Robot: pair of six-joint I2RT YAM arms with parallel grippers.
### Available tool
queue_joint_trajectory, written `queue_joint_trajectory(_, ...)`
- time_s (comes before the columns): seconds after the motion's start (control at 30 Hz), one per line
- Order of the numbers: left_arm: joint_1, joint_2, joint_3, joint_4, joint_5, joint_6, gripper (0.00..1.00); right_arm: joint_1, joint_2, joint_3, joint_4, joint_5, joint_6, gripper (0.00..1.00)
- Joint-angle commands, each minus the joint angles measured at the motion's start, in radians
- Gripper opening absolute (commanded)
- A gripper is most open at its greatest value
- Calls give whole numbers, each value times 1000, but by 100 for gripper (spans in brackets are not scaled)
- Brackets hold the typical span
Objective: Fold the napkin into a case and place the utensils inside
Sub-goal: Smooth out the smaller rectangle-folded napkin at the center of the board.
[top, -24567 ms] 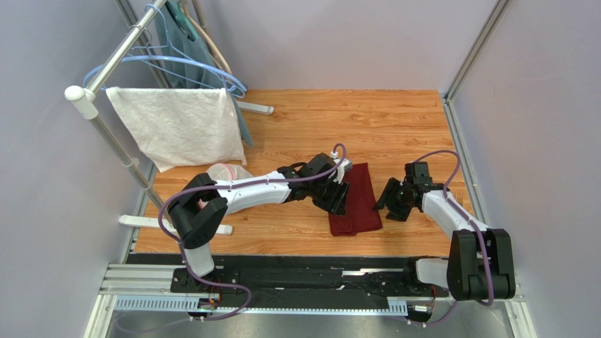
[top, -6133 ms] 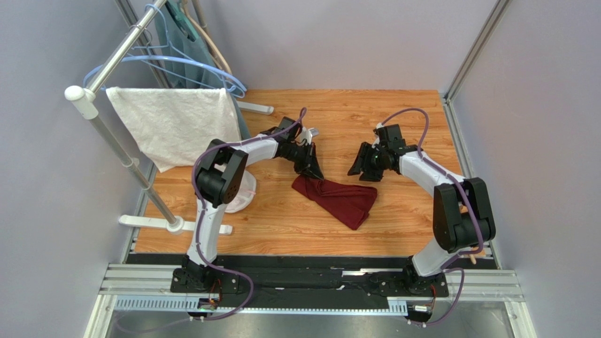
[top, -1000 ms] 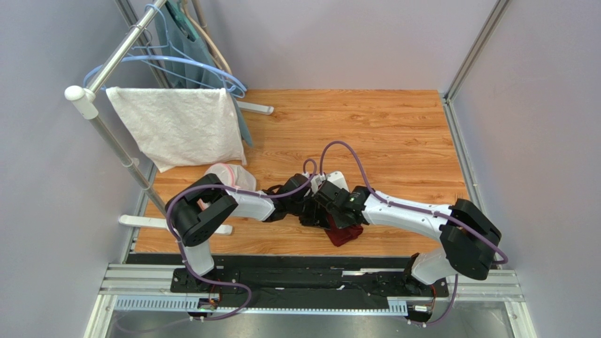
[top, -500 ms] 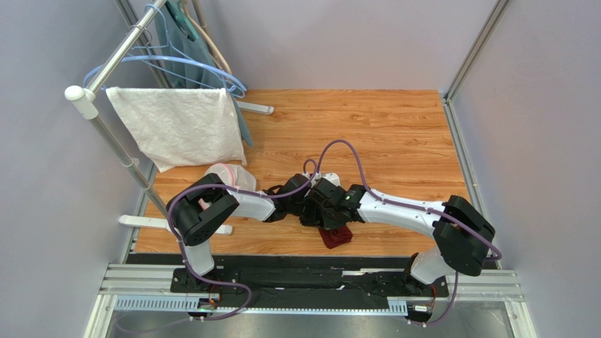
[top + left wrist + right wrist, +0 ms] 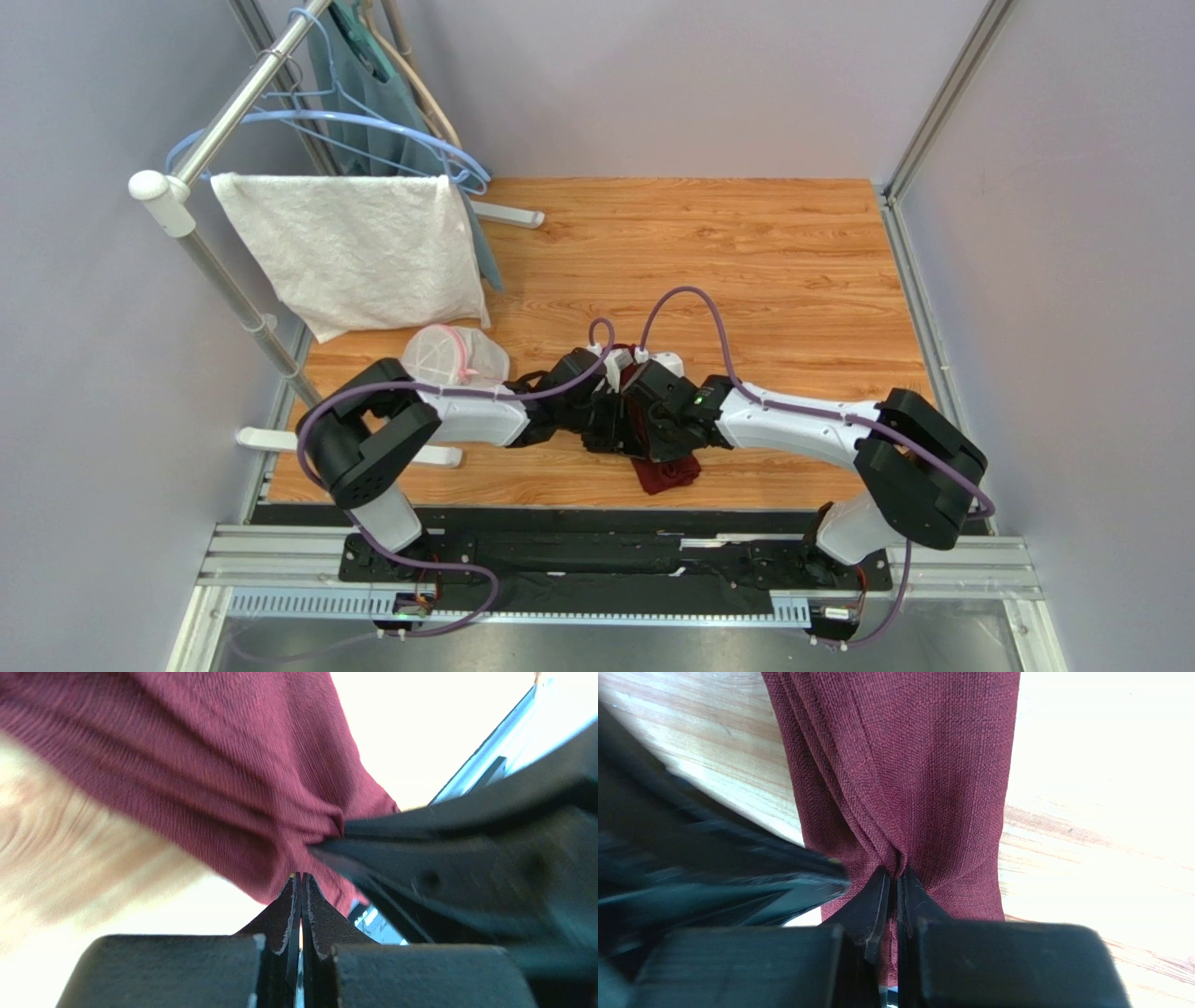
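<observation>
Well, only my right tool is clenched on the napkin [image 5: 913, 763], with my left at nearly the same spot. My right gripper [image 5: 896, 876] has the pleats puckering into its tips, and my left gripper [image 5: 300, 878] is shut empty at the cloth's edge just beside it. I judge this keeps the folded layers together while I straighten the strip. It sits toward the near side of the table [image 5: 786, 252], mostly hidden under my wrists. Seen from my right wrist, its long axis runs as a narrow band straight away from my fingers.
</observation>
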Motion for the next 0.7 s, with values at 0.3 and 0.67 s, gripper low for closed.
queue_joint_trajectory(0.3, 34, -49, -37, -48, -42, 50, 0, -22, -54, 2, 41, -34, 15, 0)
queue_joint_trajectory(0.67, 29, 64, -42, 80, 9, 15, 0, -21, -60, 31, 79, -122, 109, 0)
